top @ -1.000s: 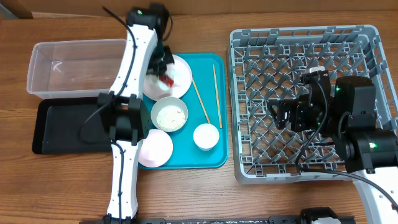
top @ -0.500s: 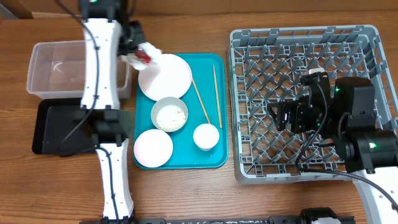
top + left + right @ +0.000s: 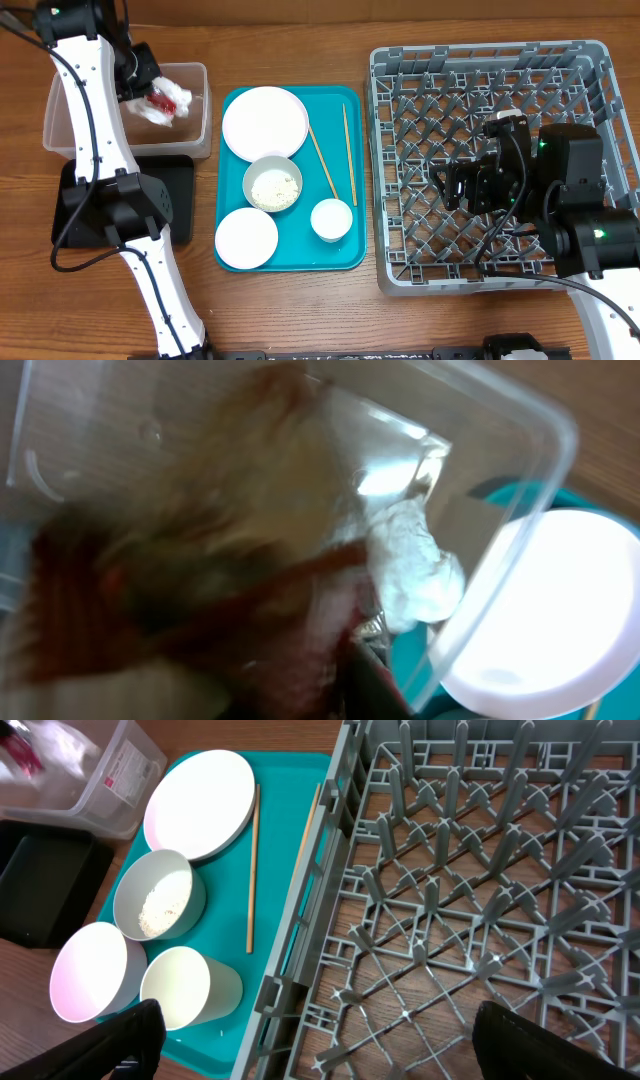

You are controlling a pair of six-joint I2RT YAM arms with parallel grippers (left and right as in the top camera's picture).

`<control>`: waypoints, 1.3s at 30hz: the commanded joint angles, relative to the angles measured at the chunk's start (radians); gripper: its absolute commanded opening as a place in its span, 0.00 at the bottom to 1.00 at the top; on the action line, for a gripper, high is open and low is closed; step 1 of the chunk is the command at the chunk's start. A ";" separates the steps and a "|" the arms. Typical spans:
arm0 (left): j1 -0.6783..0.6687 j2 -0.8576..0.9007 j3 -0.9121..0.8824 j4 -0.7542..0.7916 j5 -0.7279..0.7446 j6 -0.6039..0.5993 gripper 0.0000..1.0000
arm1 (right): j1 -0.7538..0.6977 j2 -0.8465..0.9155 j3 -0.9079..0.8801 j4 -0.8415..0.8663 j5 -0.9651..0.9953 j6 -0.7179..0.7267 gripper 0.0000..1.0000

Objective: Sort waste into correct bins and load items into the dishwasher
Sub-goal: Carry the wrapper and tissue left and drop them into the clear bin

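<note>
My left gripper point(image 3: 148, 92) is opening to release a crinkled red wrapper point(image 3: 160, 101) and a crumpled white napkin point(image 3: 179, 98), held over the right end of the clear tub point(image 3: 190, 70). The left wrist view is blurred and shows the red wrapper point(image 3: 320, 620), the napkin point(image 3: 415, 565) and the tub rim point(image 3: 500, 550). On the teal tray point(image 3: 300, 252) are a white plate point(image 3: 264, 122), a bowl of rice grains point(image 3: 272, 185), a pale-pink bowl point(image 3: 246, 238), a cup point(image 3: 331, 219) and two chopsticks point(image 3: 322, 162). My right gripper point(image 3: 340, 1050) is open and empty over the grey rack point(image 3: 480, 52).
The black tray point(image 3: 183, 200) lies in front of the tub, partly under the left arm's base. The right wrist view shows the rack's upright pegs point(image 3: 450, 870), its left wall beside the teal tray point(image 3: 270, 935), and the cup point(image 3: 185, 985).
My left gripper has carried the wrapper and napkin left, from over the white plate to over the clear tub. The right arm has not moved.
</note>
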 commanded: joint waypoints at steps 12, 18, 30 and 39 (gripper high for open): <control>-0.004 -0.028 0.064 -0.045 0.010 0.101 1.00 | -0.002 -0.005 0.025 0.003 -0.010 0.000 1.00; -0.008 -0.143 0.114 -0.045 0.134 0.134 0.99 | -0.002 -0.005 0.025 0.002 -0.010 0.000 1.00; -0.187 -0.492 -0.192 -0.045 0.166 0.096 0.91 | -0.002 -0.005 0.025 0.002 -0.015 0.000 1.00; -0.453 -0.493 -0.674 0.125 0.124 0.026 0.90 | -0.002 -0.005 0.025 -0.010 -0.024 -0.001 1.00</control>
